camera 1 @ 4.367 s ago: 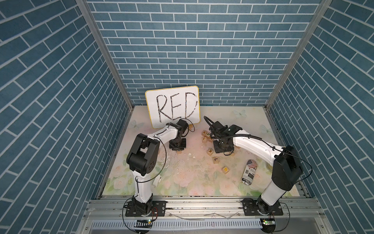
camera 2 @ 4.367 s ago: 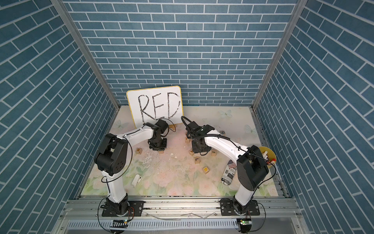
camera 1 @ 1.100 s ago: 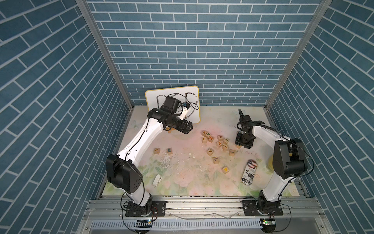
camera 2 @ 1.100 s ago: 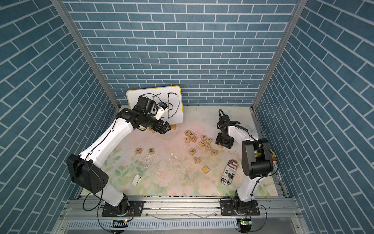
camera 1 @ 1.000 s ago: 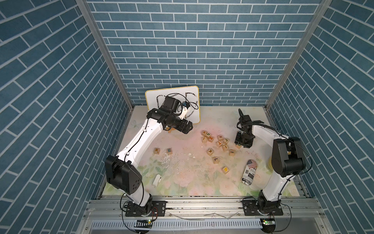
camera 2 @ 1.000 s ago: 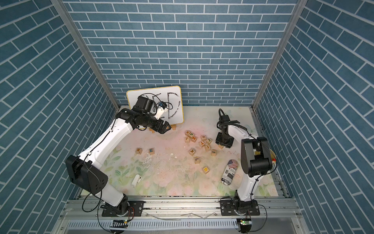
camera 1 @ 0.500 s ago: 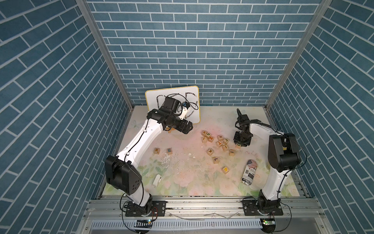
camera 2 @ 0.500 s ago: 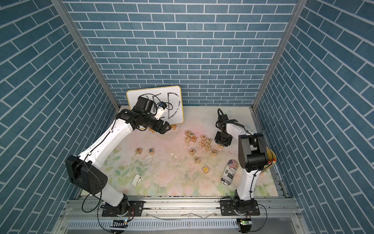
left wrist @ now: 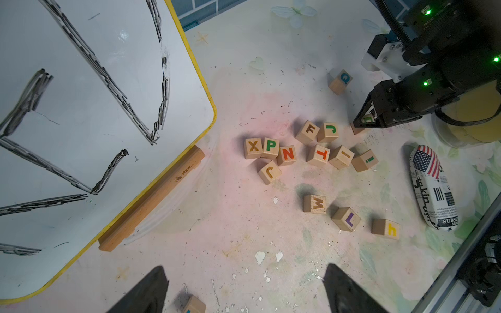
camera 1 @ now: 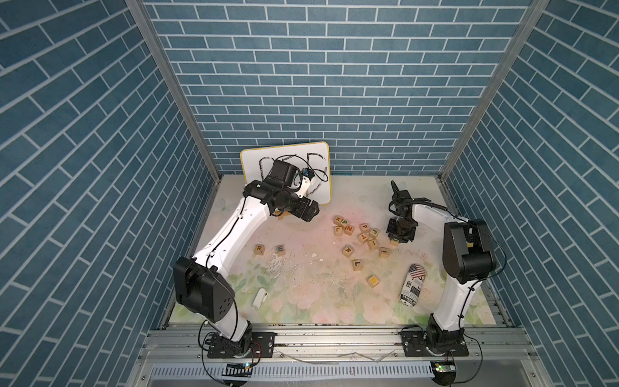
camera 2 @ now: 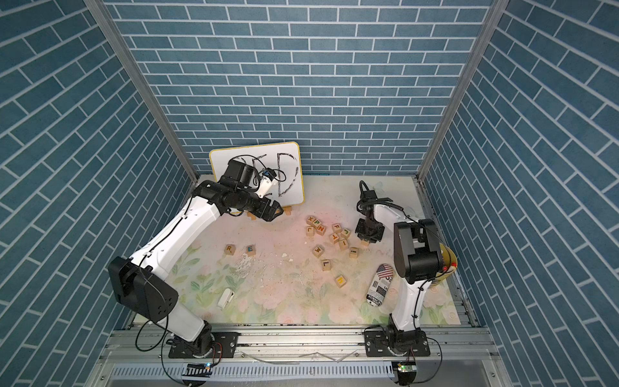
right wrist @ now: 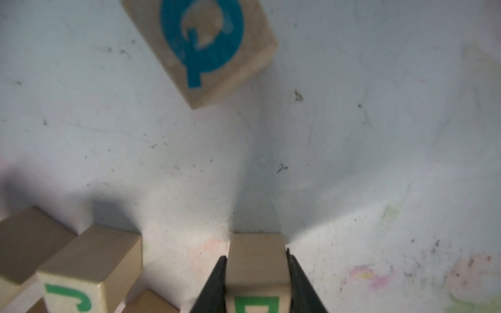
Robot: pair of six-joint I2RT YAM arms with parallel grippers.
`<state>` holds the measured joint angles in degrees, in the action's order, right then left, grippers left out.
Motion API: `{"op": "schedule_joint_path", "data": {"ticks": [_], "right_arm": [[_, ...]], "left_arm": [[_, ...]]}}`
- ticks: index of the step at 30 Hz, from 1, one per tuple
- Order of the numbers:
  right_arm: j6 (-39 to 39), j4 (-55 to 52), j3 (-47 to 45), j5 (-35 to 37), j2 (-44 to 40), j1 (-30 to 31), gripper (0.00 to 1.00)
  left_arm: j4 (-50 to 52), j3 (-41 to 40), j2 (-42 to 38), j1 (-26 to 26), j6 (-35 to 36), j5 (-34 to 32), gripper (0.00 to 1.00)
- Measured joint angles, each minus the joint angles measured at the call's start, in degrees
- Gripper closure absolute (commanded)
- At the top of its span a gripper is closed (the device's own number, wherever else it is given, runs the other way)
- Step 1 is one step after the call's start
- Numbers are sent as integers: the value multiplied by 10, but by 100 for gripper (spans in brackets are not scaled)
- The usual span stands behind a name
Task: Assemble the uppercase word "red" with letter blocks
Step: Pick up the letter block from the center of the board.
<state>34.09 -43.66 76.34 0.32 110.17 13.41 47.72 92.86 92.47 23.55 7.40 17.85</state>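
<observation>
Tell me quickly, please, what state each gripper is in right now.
Left gripper: open, holding nothing.
Right gripper: closed on a wooden block with a green letter, apparently D.

In the right wrist view the block (right wrist: pixel 257 271) gripped in the right claw (right wrist: pixel 255 254) shows only the top of a green letter, the rest cut by the frame edge. The blue-lettered block (right wrist: pixel 206 48) is blurred and clipped. In both top views the left arm (camera 1: pixel 234 228) covers much of the white board (camera 1: pixel 253 160) writing
</observation>
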Motion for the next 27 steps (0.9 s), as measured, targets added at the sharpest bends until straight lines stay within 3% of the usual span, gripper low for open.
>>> {"op": "schedule_joint_path", "data": {"ticks": [8, 14, 27], "right_arm": [[-1, 2, -2, 10, 0, 6, 65], [-9, 2, -2, 13, 0, 8, 78], [-30, -34, 2, 20, -38, 50, 79]], "left_arm": [[1, 0, -2, 0, 8, -5, 8], [2, 0, -15, 0, 12, -9, 7], [18, 2, -35, -9, 29, -23, 7]]}}
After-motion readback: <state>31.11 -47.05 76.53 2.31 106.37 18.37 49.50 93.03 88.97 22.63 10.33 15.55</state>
